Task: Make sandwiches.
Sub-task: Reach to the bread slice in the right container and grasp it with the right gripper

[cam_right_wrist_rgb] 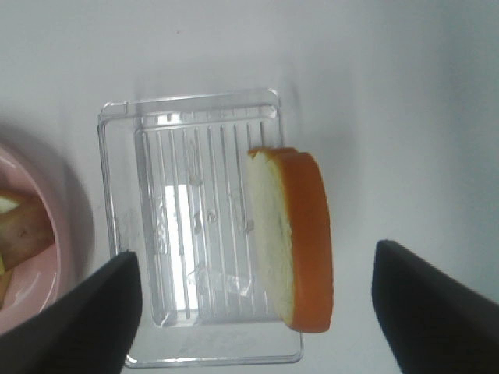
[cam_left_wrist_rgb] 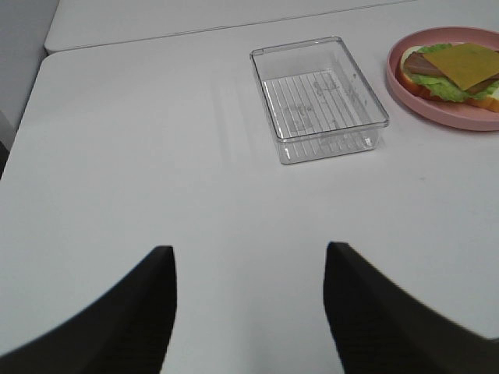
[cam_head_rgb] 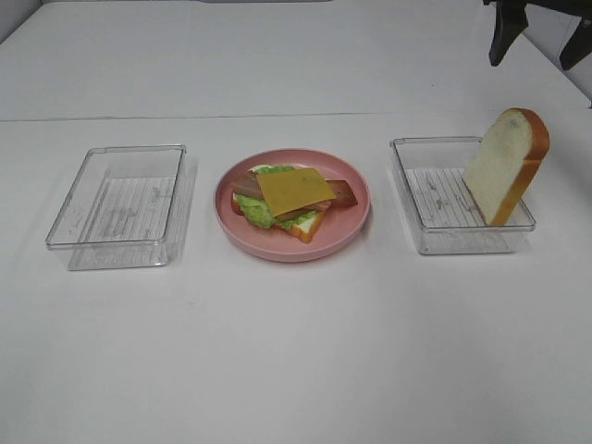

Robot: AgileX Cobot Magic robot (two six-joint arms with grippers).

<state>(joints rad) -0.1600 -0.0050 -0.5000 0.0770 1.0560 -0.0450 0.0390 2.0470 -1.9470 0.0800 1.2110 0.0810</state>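
Note:
A half-built sandwich [cam_head_rgb: 289, 202] lies on the round pink plate [cam_head_rgb: 356, 222] in the middle: a bread slice at the bottom, green lettuce, bacon strips and a yellow cheese slice [cam_head_rgb: 294, 191] on top. It also shows in the left wrist view [cam_left_wrist_rgb: 454, 72]. A second bread slice [cam_head_rgb: 507, 165] stands on edge, leaning on the right rim of the right clear tray [cam_head_rgb: 435, 199]; it also shows in the right wrist view [cam_right_wrist_rgb: 292, 238]. My right gripper [cam_head_rgb: 540, 39] hangs open high above that tray, empty [cam_right_wrist_rgb: 257, 312]. My left gripper [cam_left_wrist_rgb: 249, 312] is open and empty over bare table.
An empty clear tray [cam_head_rgb: 125, 205] stands left of the plate and also shows in the left wrist view [cam_left_wrist_rgb: 318, 97]. A seam between two tabletops [cam_head_rgb: 185, 117] runs across behind the trays. The table's left edge [cam_left_wrist_rgb: 23, 125] shows in the left wrist view.

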